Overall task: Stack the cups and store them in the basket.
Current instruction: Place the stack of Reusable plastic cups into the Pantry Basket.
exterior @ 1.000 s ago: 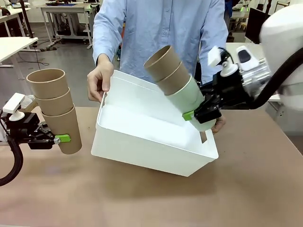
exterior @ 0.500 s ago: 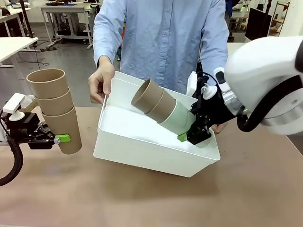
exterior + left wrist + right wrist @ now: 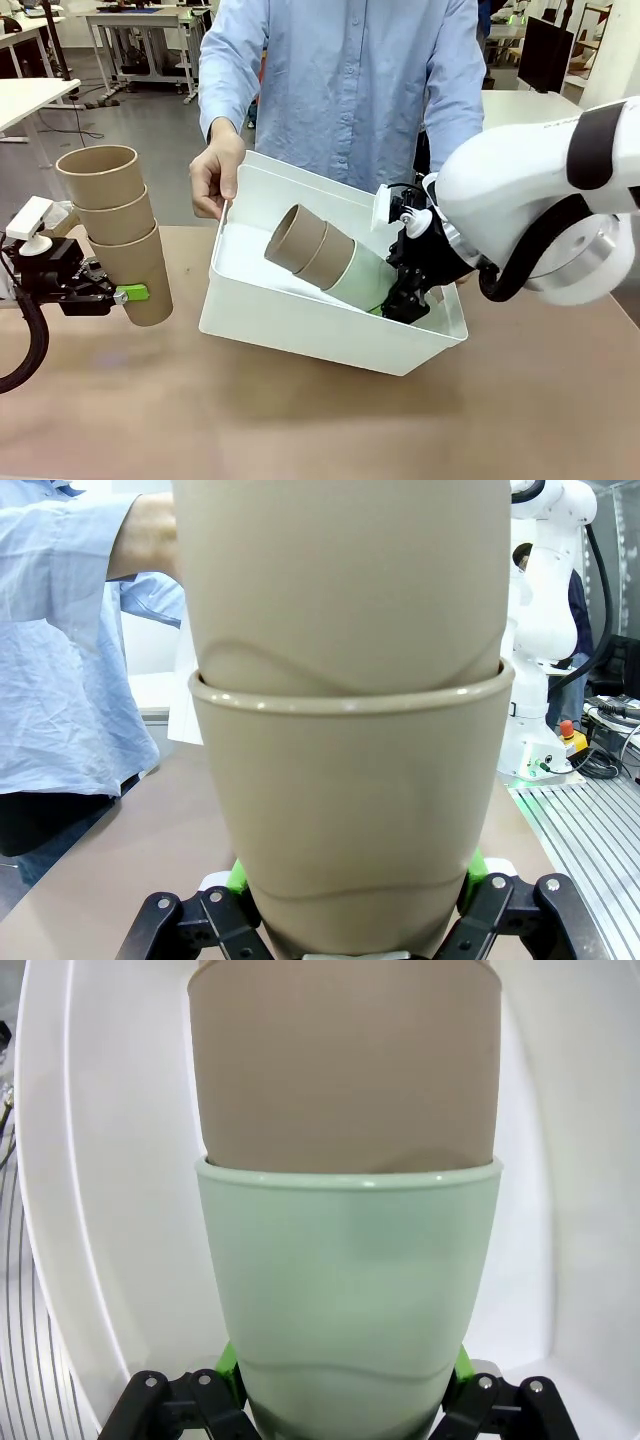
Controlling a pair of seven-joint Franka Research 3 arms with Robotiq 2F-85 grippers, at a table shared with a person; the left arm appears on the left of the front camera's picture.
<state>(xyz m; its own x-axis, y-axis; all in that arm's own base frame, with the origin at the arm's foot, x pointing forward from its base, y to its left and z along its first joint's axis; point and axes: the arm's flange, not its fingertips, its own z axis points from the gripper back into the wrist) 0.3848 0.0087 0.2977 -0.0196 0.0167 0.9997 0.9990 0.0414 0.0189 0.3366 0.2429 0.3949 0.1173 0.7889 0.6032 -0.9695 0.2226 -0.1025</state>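
1. Basket, white, is held tilted above the desk with its opening tipped toward my side. A person's hand grips its far-left rim.
2. My right end effector is inside the basket near its right end, clamped on the base of the mint-green cup.
3. Two brown cups are nested in the mint-green cup. This stack lies slanted above the basket's floor, mouths toward the basket's left end. I cannot tell whether it touches the floor.
4. From the right wrist, the green pads flank the mint-green cup's base, with the basket's white walls all around.
5. My left end effector hangs left of the basket, well apart from it. It is clamped on the lowest cup of a second stack of three brown cups, nearly upright with mouths up, above the desk.
6. From the left wrist, pads press both sides of that lowest cup.
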